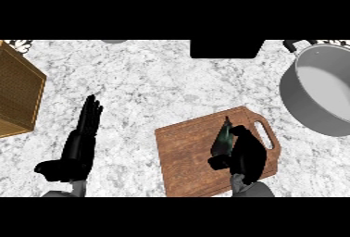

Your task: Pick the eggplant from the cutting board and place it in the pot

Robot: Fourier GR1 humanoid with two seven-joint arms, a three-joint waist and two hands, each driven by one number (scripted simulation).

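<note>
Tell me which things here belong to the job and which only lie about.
For the job: eggplant, cutting board, pot, right hand curled round the eggplant.

Lying about: wooden box, dark object at the top edge, left hand resting open.

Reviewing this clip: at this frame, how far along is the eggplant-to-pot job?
Early stage. Done: the right hand has reached the eggplant on the cutting board. In hand: its fingers curl beside the eggplant, which lies on the board, not yet lifted. Left: lifting it and carrying it to the pot at upper right, which looks empty. The left hand rests open at left.
</note>
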